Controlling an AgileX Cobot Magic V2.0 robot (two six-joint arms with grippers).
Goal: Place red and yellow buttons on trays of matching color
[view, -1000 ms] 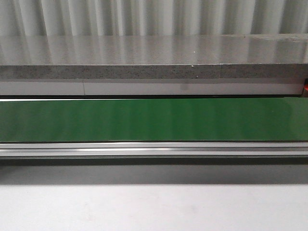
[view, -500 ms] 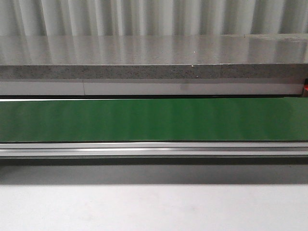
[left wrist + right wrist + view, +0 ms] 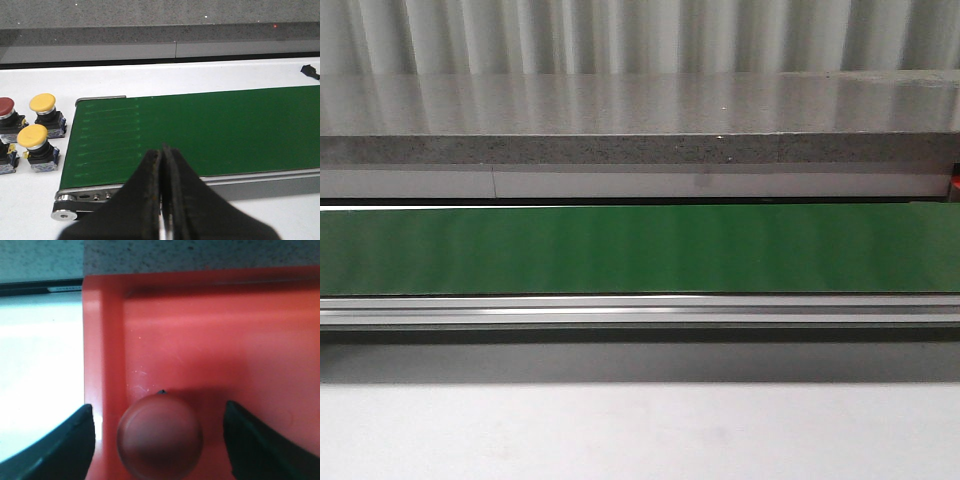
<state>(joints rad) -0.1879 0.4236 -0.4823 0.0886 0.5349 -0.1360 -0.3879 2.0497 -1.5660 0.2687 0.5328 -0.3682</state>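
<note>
While the front camera is showing only the belt: neither arm is appearing there, just the green conveyor belt and the grey stone ledge behind it.

Right claw: the right gripper is hanging with its jaws spread wide, one dark finger showing on each side.

Red button vs right claw: the red button is sitting right between the two fingers, roughly centred in the gap, and neither finger is touching it as far as I can see.

Where that button is sitting: it's resting on the floor of the red tray, close to the tray's side wall; one finger is hanging outside that wall over the white table.

Left claw: the left gripper is looking pinched shut, fingers pressed together with nothing between them.

Buttons vs left claw: two yellow buttons and another red-capped button are standing on the white table off to one side of the claw, well apart from it, just past the end of the belt.

Small black bit: something dark is lying on the table beyond the belt, too small to identify.
</note>
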